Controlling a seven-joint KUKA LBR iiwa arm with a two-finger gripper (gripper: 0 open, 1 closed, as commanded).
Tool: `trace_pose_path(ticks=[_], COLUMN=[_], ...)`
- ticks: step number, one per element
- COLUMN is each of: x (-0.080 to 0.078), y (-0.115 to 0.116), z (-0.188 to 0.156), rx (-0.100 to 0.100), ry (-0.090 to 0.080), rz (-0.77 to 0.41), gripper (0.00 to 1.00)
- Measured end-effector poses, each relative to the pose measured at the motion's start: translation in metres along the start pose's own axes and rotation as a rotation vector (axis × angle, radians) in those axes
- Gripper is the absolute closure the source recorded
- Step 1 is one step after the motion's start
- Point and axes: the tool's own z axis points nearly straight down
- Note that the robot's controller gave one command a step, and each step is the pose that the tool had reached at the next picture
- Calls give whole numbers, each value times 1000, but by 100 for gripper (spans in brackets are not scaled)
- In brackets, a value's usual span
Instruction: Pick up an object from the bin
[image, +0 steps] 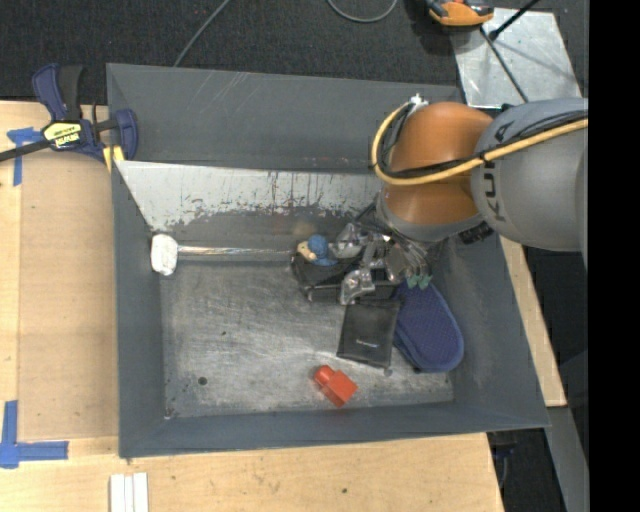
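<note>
Camera view: looks down into a grey metal bin (140, 400) with sloped walls and a scuffed, scratched floor; the far wall carries rust-coloured streaks.
Arm: a grey, rounded link (535, 170) comes in over the right rim, ending in a smooth, glossy orange cover (435, 170).
Tool: a cluster of bright metal parts (362, 278) below the orange cover, low over the floor near the middle of the far wall. Whether it is set wide or narrow cannot be told, and nothing is plainly seen gripped.
Nearest thing: a black object (318, 278) of irregular outline, lying just left of the tool and touching or overlapped by it, near the foot of the far wall.
Blue piece: a small rounded blue piece (318, 247) sits on the far side of the black object.
Flat slab: a black, smooth rectangular slab (366, 335) lies just on the near side of the tool, slightly tilted.
Pouch: a dark blue oval pouch (432, 335) of textured fabric lies by the right wall, touching the slab.
Red block: a small, angular red block (335, 385) rests near the near wall.
White lump: a matt white lump (163, 253) sits in the far-left corner, well apart from the tool.
</note>
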Motion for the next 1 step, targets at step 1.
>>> trace_pose_path(ticks=[1], x=[4], y=[-6], z=[-122], rx=[-2], ry=[22], rz=[-12], gripper=[100])
